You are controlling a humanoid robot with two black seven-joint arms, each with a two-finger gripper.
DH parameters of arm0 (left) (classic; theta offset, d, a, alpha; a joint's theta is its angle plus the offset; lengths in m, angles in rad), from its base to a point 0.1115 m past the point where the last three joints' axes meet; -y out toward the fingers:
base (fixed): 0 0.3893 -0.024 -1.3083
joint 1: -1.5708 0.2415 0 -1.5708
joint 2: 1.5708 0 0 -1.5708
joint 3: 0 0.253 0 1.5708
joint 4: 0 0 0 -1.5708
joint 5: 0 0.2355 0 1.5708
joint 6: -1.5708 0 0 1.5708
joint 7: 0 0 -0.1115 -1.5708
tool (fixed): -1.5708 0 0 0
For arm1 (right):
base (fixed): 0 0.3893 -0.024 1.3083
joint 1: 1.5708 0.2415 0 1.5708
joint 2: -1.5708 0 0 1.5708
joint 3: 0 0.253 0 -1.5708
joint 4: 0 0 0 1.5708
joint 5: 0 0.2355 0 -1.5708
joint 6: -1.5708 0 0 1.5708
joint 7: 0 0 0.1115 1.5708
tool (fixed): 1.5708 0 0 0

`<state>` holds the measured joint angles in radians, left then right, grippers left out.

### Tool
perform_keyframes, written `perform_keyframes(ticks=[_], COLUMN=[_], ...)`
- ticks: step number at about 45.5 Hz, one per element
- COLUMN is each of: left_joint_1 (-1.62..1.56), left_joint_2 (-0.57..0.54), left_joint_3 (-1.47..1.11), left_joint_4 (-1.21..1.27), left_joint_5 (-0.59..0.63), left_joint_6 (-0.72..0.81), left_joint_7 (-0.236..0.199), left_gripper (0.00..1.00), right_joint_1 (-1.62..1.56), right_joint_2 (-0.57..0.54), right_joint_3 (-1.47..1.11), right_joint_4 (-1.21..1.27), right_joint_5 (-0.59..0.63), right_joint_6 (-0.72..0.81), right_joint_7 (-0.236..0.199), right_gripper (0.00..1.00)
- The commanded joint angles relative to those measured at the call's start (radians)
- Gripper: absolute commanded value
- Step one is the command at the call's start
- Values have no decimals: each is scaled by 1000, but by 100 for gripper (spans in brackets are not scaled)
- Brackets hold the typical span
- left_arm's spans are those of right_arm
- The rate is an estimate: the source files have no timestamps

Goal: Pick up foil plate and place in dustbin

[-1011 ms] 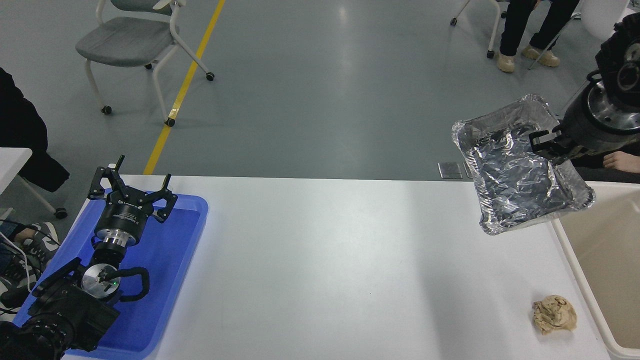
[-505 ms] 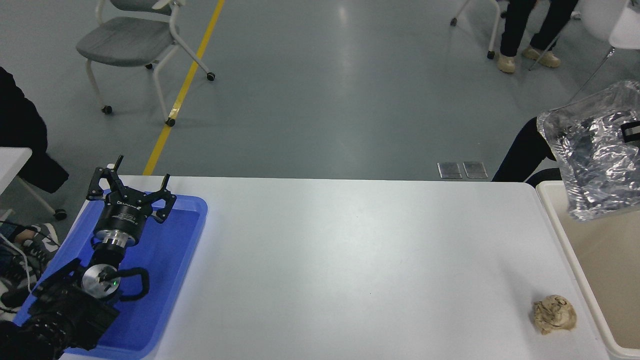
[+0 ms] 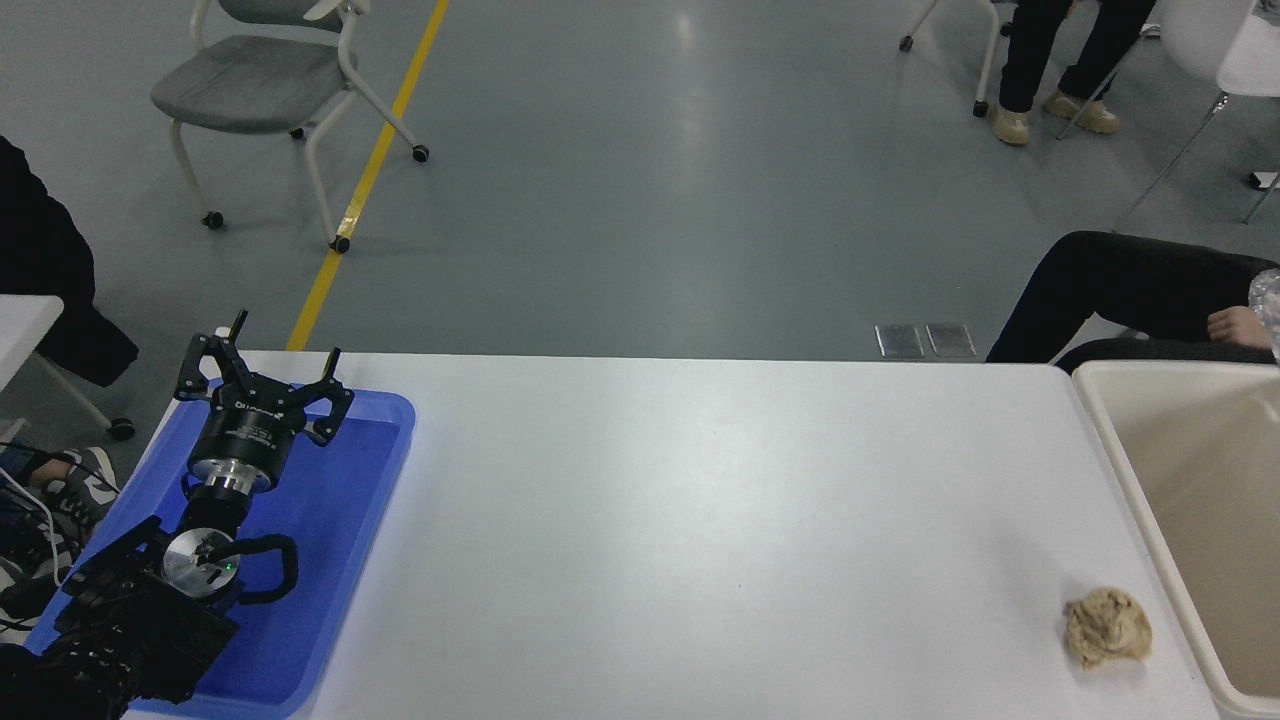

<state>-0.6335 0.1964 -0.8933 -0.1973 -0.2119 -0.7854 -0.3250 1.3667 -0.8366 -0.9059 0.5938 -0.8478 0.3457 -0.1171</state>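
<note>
The right gripper is out of view, so its grip cannot be told; only a shiny sliver of the foil plate shows at the right edge, above the dustbin, probably carried there for the drop. The left gripper sits parked over the blue tray, fingers spread and empty. A crumpled paper ball lies near the bin.

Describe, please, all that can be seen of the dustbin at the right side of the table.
The dustbin is a large cream-beige plastic bin with a thick pale rim and smooth plain inner walls. It stands upright against the white table's right end, cut off by the picture's edge. The part of its inside that shows holds nothing.
</note>
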Motion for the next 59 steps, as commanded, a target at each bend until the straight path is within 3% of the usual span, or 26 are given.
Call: perform_keyframes(ticks=[1, 16, 33, 34, 37, 38, 44, 59], left_joint_1=[0, 0, 0, 0, 0, 0, 0, 0], left_joint_2=[0, 0, 0, 0, 0, 0, 0, 0], left_joint_3=[-1, -1, -1, -1, -1, -1, 0, 0], left_joint_4=[-1, 2, -1, 2, -1, -1, 2, -1], left_joint_5=[0, 0, 0, 0, 0, 0, 0, 0], left_joint_6=[0, 0, 0, 0, 0, 0, 0, 0], left_joint_7=[0, 0, 1, 1, 1, 1, 1, 3], left_gripper=[100, 100, 100, 100, 100, 100, 100, 100], right_joint_1=[-386, -610, -627, -627, -624, -623, -615, -496], right_joint_2=[80, 244, 283, 283, 283, 283, 284, 313], right_joint_3=[248, 366, 366, 367, 369, 372, 384, 374], right_joint_4=[-270, -399, -420, -422, -424, -424, -421, -270], right_joint_5=[3, 95, 102, 102, 104, 104, 118, 122], right_joint_6=[-122, -212, -215, -215, -215, -215, -211, -202], right_joint_7=[30, 34, 34, 34, 36, 36, 36, 33], right_gripper=[0, 0, 0, 13, 88, 94, 100, 100])
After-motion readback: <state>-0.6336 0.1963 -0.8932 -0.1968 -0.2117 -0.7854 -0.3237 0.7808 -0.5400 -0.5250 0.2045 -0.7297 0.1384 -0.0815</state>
